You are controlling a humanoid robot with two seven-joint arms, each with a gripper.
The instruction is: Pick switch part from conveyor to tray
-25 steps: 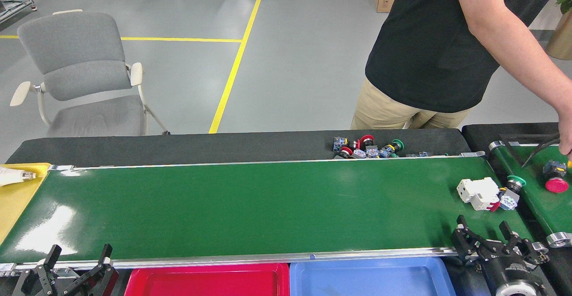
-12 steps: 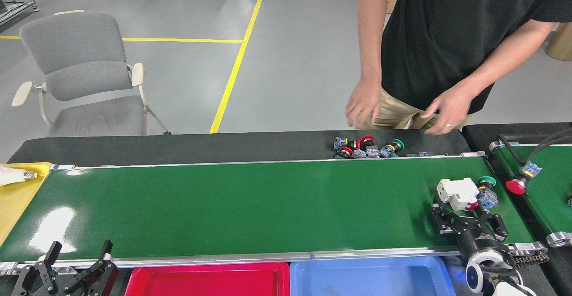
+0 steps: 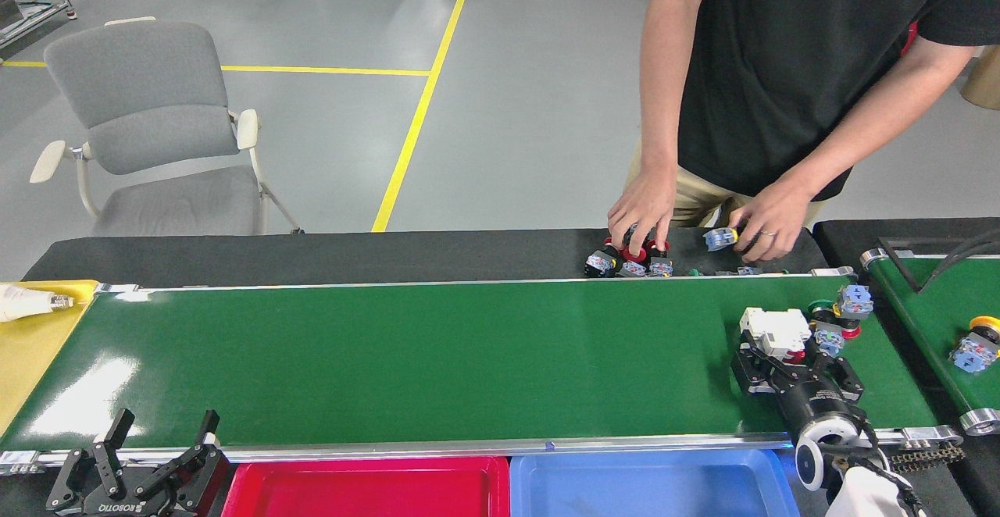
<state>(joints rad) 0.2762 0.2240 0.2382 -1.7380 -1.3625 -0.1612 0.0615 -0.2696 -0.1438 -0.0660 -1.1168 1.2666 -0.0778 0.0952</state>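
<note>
Far left: yellow tray (image 3: 31,345) butts against the conveyor's left end, a white bulb-like item (image 3: 27,302) lying on it at its far edge. Left gripper (image 3: 160,443) sits at the near-left corner of the conveyor (image 3: 406,361), just off the near rail, fingers spread wide, nothing in them. Red tray (image 3: 367,490) and blue tray (image 3: 648,490) sit side by side below the near rail, red to the left. Grey chair (image 3: 156,126) stands on the floor beyond the far side. Belt is bare across the left and middle. On the black strip behind the far rail, a pile of small switch parts (image 3: 633,265); a person's hand (image 3: 644,208) is on that pile, the other hand (image 3: 762,228) holds a blue-and-yellow part (image 3: 719,238) just beside it. Toward the right end of the conveyor, roughly mid-width: white switch part (image 3: 775,329), blocky, long axis running roughly along the belt, slightly skewed, red detail at its near-right corner. Right gripper (image 3: 781,361) is over the belt right at that part, fingers on either side of its near edge; can't tell whether they touch it. Just right of the white part: cluster of small pushbutton pieces (image 3: 840,318), blue, green and red, touching or nearly touching it. Far right: smaller green belt (image 3: 930,322) carries a yellow-capped blue button (image 3: 973,345) near its near end.
</note>
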